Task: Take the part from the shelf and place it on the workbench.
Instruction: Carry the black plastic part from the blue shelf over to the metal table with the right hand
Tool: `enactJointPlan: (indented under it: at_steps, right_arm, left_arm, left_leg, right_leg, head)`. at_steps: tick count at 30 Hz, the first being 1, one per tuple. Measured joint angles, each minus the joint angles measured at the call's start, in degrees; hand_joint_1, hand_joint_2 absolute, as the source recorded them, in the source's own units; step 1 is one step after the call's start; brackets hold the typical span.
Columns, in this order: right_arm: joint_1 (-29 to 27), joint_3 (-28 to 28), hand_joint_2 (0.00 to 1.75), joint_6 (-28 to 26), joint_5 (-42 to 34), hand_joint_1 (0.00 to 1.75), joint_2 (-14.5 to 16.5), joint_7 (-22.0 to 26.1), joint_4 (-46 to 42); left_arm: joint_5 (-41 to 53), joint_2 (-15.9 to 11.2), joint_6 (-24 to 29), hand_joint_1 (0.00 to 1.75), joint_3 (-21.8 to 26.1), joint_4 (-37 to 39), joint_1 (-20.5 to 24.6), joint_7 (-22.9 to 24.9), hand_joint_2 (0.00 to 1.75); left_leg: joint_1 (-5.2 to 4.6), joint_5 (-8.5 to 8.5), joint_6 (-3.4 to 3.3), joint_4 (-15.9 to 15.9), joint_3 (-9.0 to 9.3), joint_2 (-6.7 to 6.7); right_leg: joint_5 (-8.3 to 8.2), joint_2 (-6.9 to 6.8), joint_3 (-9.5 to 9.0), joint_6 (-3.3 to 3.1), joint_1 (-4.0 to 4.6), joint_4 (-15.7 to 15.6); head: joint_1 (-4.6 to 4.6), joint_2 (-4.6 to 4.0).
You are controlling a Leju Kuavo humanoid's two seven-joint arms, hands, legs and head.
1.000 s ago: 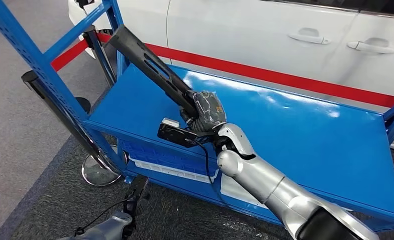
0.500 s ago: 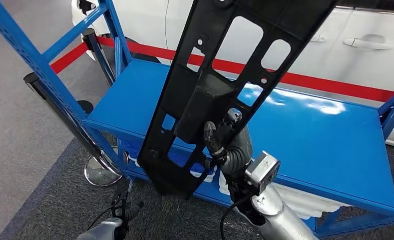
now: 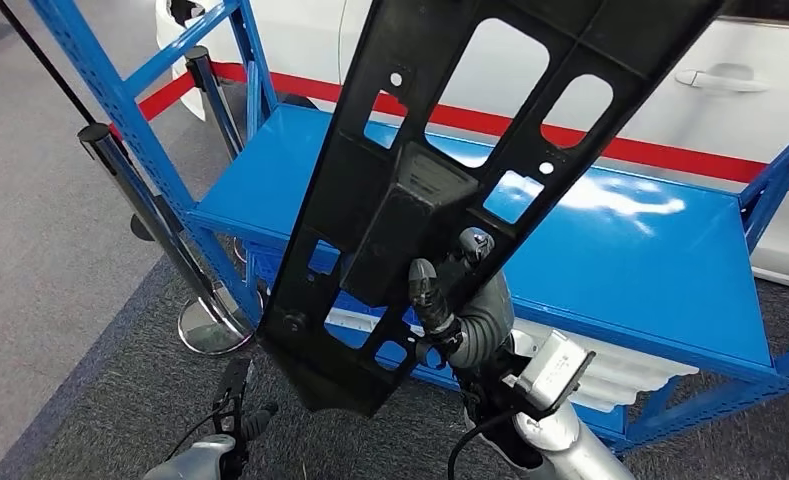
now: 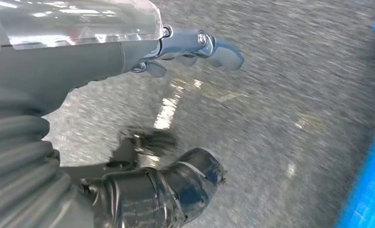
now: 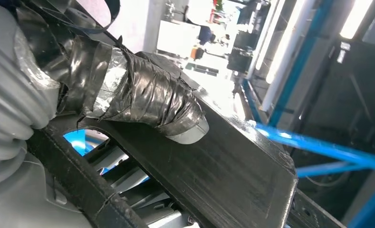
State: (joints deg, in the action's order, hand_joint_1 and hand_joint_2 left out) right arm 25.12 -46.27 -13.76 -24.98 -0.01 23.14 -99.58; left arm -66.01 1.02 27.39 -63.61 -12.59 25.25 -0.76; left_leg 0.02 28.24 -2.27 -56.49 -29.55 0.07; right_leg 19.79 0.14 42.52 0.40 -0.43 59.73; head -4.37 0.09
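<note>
From the head view, the right hand (image 3: 450, 290) grips a long black plastic part (image 3: 450, 170) near its lower middle, fingers wrapped around a raised block on the panel. The part is lifted clear of the blue shelf (image 3: 630, 250), tilted so its upper end runs out of the top of the picture toward the right and its lower end hangs low on the left, above the grey carpet (image 3: 110, 400). The panel has several cut-out windows, and the shelf's blue top and a white car (image 3: 610, 70) behind a red barrier belt show through them. Two chrome stanchion posts (image 3: 160, 225) stand at the left end of the shelf, beside its blue uprights. White trays (image 3: 620, 375) sit on the lower level of the shelf. The left hand (image 3: 232, 420) hangs low at the bottom edge, over the carpet.

Seen from the left wrist, the left hand (image 4: 176, 109) holds nothing; its fingers (image 4: 218, 50) reach out straight and its thumb (image 4: 185, 185) stands apart from them, above blurred grey floor with a strip of blue at the edge.

Seen from the right wrist, a tape-wrapped thumb (image 5: 147, 102) of the right hand presses flat on the black part (image 5: 233, 175), which runs across the picture. Blue shelf beams (image 5: 318, 147) show behind it.
</note>
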Motion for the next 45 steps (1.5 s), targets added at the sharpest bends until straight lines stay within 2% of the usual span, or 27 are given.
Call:
enactJointPlan:
  at_steps: [3,4,6,8,10,11,14,16,18,19,21,22,23,25,26,28,29,30,33,34,35,36,38,40,41,43,45]
  right_arm:
    - [0.05,0.00,1.75,-0.01,0.02,1.75,-0.39,-1.26,-0.23]
    - [0.04,0.00,1.75,0.00,0.02,1.75,-0.51,-1.53,-0.24]
    - [0.06,-0.01,1.75,0.03,0.02,1.75,-0.76,-1.87,-0.24]
    - [0.18,-0.02,1.75,0.13,0.03,1.75,-0.93,-2.15,-0.25]
    - [0.41,-0.02,1.75,0.35,0.06,1.75,-0.99,-2.39,-0.27]
    - [0.53,-0.02,1.75,0.46,0.07,1.75,-1.01,-2.46,-0.27]
    - [0.67,-0.02,1.75,0.77,0.07,1.75,-1.09,-2.53,-0.24]
    - [0.77,-0.02,1.75,0.86,0.07,1.75,-1.13,-2.54,-0.21]
    - [0.90,-0.02,1.75,0.88,0.07,1.75,-1.13,-2.55,-0.21]
    - [0.94,-0.02,1.75,0.89,0.07,1.75,-1.13,-2.55,-0.20]
    - [0.98,-0.02,1.75,0.93,0.07,1.75,-1.13,-2.55,-0.15]
    - [1.01,-0.02,1.75,0.96,0.07,1.75,-1.13,-2.55,-0.12]
    - [1.08,-0.02,1.75,0.99,0.07,1.75,-1.12,-2.55,-0.10]
    - [1.26,-0.02,1.75,1.06,0.05,1.75,-1.12,-2.54,-0.10]
    - [1.35,-0.02,1.75,1.13,0.03,1.75,-1.11,-2.54,-0.10]
    - [1.49,-0.02,1.75,1.26,-0.02,1.75,-1.12,-2.50,-0.08]
    - [1.52,-0.02,1.75,1.32,-0.04,1.75,-1.15,-2.49,-0.07]
    - [1.55,-0.02,1.75,1.34,-0.05,1.75,-1.19,-2.49,-0.05]
    - [1.59,-0.02,1.75,1.34,-0.07,1.75,-1.30,-2.50,-0.01]
    - [1.57,-0.02,1.75,1.34,-0.07,1.75,-1.33,-2.50,-0.01]
    - [1.55,-0.02,1.75,1.34,-0.07,1.75,-1.37,-2.50,0.01]
    - [1.55,-0.02,1.75,1.35,-0.07,1.75,-1.41,-2.50,0.03]
    - [1.57,-0.02,1.75,1.38,-0.07,1.75,-1.47,-2.50,0.06]
    - [1.68,-0.02,1.75,1.42,-0.07,1.75,-1.46,-2.49,0.07]
    - [1.74,-0.02,1.75,1.42,-0.08,1.75,-1.45,-2.48,0.07]
    - [1.77,-0.02,1.75,1.45,-0.10,1.75,-1.45,-2.45,0.09]
    - [1.75,-0.02,1.75,1.51,-0.10,1.75,-1.47,-2.47,0.17]
  left_arm:
    - [-0.23,-0.14,0.02,0.00,0.20,0.00,-0.03,0.05,1.75]
    - [-0.28,-0.14,0.02,0.00,0.25,0.00,-0.04,0.10,1.75]
    - [-0.32,-0.15,-0.07,0.00,0.31,0.00,-0.08,0.19,1.75]
    - [-0.31,-0.22,-0.22,0.00,0.32,0.00,-0.11,0.23,1.75]
    - [-0.28,-0.40,-0.37,0.00,0.33,0.00,-0.08,0.25,1.75]
    - [-0.27,-0.53,-0.46,0.00,0.33,0.00,-0.07,0.30,1.75]
    - [-0.31,-0.85,-0.74,0.00,0.33,0.01,-0.33,0.55,1.75]
    - [-0.33,-0.99,-0.92,0.00,0.33,0.02,-0.58,0.62,1.75]
    - [-0.33,-1.01,-1.09,0.00,0.33,0.02,-0.64,0.63,1.75]
    - [-0.32,-1.02,-1.21,0.00,0.33,0.02,-0.64,0.64,1.75]
    - [-0.31,-1.05,-1.49,0.00,0.33,0.02,-0.70,0.67,1.75]
    - [-0.29,-1.08,-1.65,0.00,0.33,0.02,-0.71,0.70,1.75]
    - [-0.27,-1.17,-1.78,0.00,0.33,0.02,-0.66,0.72,1.75]
    - [-0.26,-1.32,-2.07,0.00,0.33,0.01,-0.34,0.76,1.75]
    - [-0.27,-1.40,-2.17,0.00,0.34,0.01,-0.18,0.78,1.75]
    - [-0.32,-1.48,-2.28,0.00,0.35,0.00,-0.04,0.86,1.75]
    - [-0.35,-1.49,-2.33,0.00,0.36,0.00,-0.05,0.92,1.75]
    - [-0.36,-1.50,-2.36,0.00,0.36,0.00,-0.06,0.98,1.75]
    - [-0.37,-1.54,-2.39,0.00,0.38,0.00,-0.09,1.05,1.75]
    - [-0.37,-1.55,-2.39,0.00,0.38,0.00,-0.11,1.05,1.75]
    - [-0.38,-1.55,-2.38,0.00,0.38,0.00,-0.15,1.05,1.75]
    - [-0.38,-1.55,-2.39,0.00,0.38,0.00,-0.19,1.06,1.75]
    - [-0.38,-1.55,-2.42,0.00,0.38,0.00,-0.22,1.07,1.75]
    - [-0.36,-1.57,-2.43,0.00,0.38,0.00,-0.19,1.06,1.75]
    - [-0.36,-1.58,-2.43,0.00,0.38,0.00,-0.17,1.06,1.75]
    - [-0.38,-1.65,-2.43,0.00,0.38,0.01,-0.25,1.08,1.75]
    - [-0.42,-1.76,-2.45,0.00,0.38,0.02,-0.53,1.11,1.75]
  left_leg:
    - [0.19,-2.61,-0.52,0.35,-2.57,0.33]
    - [0.21,-3.30,-0.39,0.21,-3.55,0.33]
    - [0.37,-4.49,-0.04,-0.41,-5.71,0.35]
    - [0.60,-5.30,0.64,-1.53,-7.80,0.33]
    - [0.60,-5.88,1.42,-2.75,-9.30,0.28]
    - [0.56,-6.31,1.78,-3.03,-9.74,0.22]
    - [0.83,-6.77,2.75,-3.32,-10.72,0.05]
    - [0.99,-2.53,3.18,-6.65,-12.22,0.04]
    - [1.00,3.29,3.41,-13.49,-13.77,0.04]
    - [0.98,4.72,3.41,-16.68,-13.99,0.03]
    - [0.86,3.57,3.03,-18.65,-12.24,0.01]
    - [0.69,2.08,2.60,-17.02,-10.04,-0.01]
    - [0.42,1.30,1.99,-13.78,-7.02,-0.04]
    - [-0.18,2.19,1.09,-5.82,-1.00,-0.04]
    - [-0.45,2.87,0.80,-3.13,0.61,-0.06]
    - [-0.66,2.16,0.56,-1.20,0.82,-0.05]
    - [-0.59,1.14,0.24,-0.52,0.56,0.10]
    - [-0.40,0.07,-0.12,0.10,0.21,0.29]
    - [-0.09,-2.71,-0.71,0.71,-2.10,0.60]
    - [-0.07,-3.43,-0.62,0.59,-3.13,0.61]
    - [-0.02,-4.13,-0.51,0.39,-4.24,0.61]
    - [0.07,-4.76,-0.32,0.06,-5.39,0.61]
    - [0.30,-5.74,0.25,-0.97,-7.55,0.58]
    - [0.31,-6.38,0.97,-2.24,-9.22,0.53]
    - [0.25,-6.79,1.33,-2.60,-9.72,0.50]
    - [0.34,-7.93,2.04,-2.47,-10.23,0.48]
    - [0.59,-6.70,2.65,-3.18,-11.10,0.39]
  right_leg:
    - [9.06,0.04,2.00,0.69,-0.32,9.61]
    - [10.32,0.03,2.15,0.95,-0.46,12.90]
    - [9.05,0.02,0.38,1.43,-0.79,15.15]
    - [7.45,0.02,-4.83,1.89,-1.21,10.22]
    - [8.89,0.32,-9.70,1.62,-1.15,3.53]
    - [9.73,0.47,-10.77,1.23,-0.98,1.67]
    - [8.64,0.34,-9.64,-0.49,-0.85,1.22]
    - [7.24,0.07,-8.21,-1.42,-0.96,1.04]
    - [5.78,-0.04,-6.46,-1.89,-0.73,1.01]
    - [5.07,-0.06,-5.52,-2.01,-0.55,1.02]
    - [3.68,-0.07,-3.72,-2.09,-0.22,1.05]
    - [3.00,-0.05,-2.90,-2.09,-0.06,1.06]
    - [2.34,-0.07,-2.25,-2.06,0.01,1.06]
    - [1.13,-0.18,-1.53,-1.69,0.11,0.86]
    - [0.50,-0.30,-1.51,-1.40,0.00,0.56]
    - [-0.88,-0.39,-1.64,-0.68,-0.04,-0.39]
    - [-0.67,-0.33,-1.46,-0.34,0.01,-0.46]
    - [0.71,-0.24,-1.01,-0.07,0.12,0.33]
    - [9.32,-0.09,1.20,0.47,-0.04,9.25]
    - [10.84,-0.10,1.66,0.68,-0.17,12.85]
    - [10.83,-0.11,1.59,0.90,-0.35,15.44]
    - [9.57,-0.12,0.71,1.11,-0.53,16.24]
    - [6.93,-0.16,-3.78,1.48,-0.98,12.45]
    - [8.37,-0.09,-9.51,1.38,-0.98,4.79]
    - [9.44,-0.01,-11.10,1.08,-0.87,2.19]
    - [9.62,0.07,-11.05,0.11,-0.62,0.63]
    - [8.31,-0.08,-9.95,-0.78,-0.77,0.31]
  head:
    - [0.34,0.00]
    - [0.38,0.00]
    - [0.42,0.00]
    - [0.45,0.00]
    - [0.31,0.00]
    - [0.21,0.00]
    - [0.08,0.00]
    - [-0.06,0.00]
    - [-0.21,0.00]
    - [-0.23,0.00]
    - [-0.22,0.00]
    - [-0.23,0.00]
    - [-0.22,0.00]
    - [-0.18,0.00]
    - [-0.24,0.00]
    - [-0.44,0.00]
    - [-0.52,0.00]
    - [-0.39,0.00]
    - [0.03,0.00]
    - [0.06,0.00]
    - [0.07,0.00]
    - [0.08,0.00]
    - [0.11,0.00]
    - [0.05,0.00]
    - [0.04,0.00]
    - [-0.03,0.00]
    - [-0.08,0.00]
